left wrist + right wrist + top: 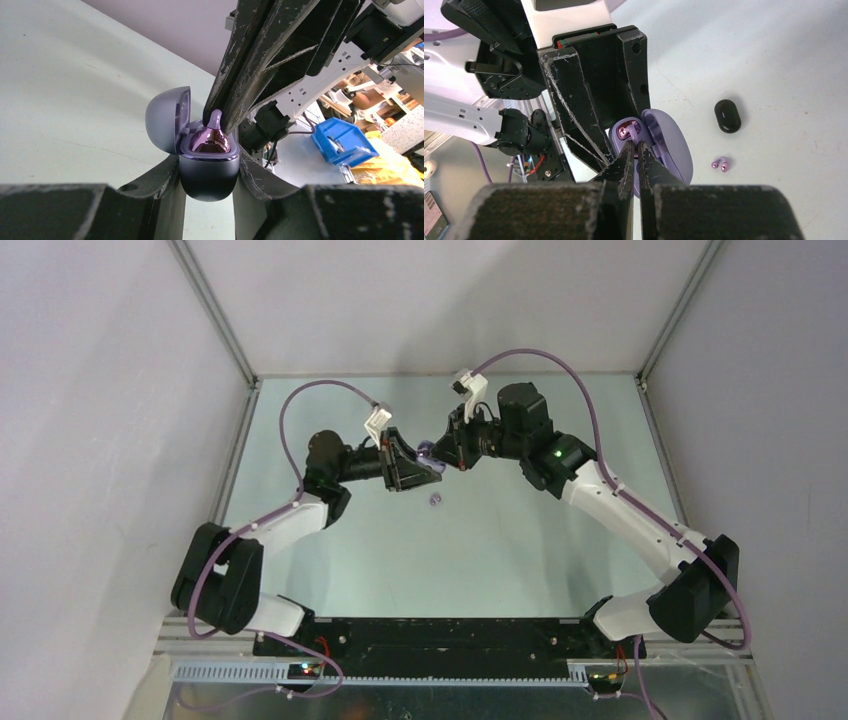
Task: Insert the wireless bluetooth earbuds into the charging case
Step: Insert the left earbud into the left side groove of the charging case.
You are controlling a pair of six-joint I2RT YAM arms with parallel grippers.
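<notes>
The left gripper [208, 162] stands partly open, clamped on the lower shell of the lilac charging case [207, 180], whose lid [162, 117] is swung open. The right gripper [635, 146], nearly closed, pinches the pale tip of a glossy purple earbud [212, 140] sitting in the case's well. A second earbud [720, 164] lies on the table [774, 60] near a black oval object [727, 116], apart from the case.

Surface: pale green table [520, 560], matte, faint scuffs.
Loose on surface: glossy purple earbud [720, 164].
Also on surface: black oval item [728, 116], near the earbud, not touching.
</notes>
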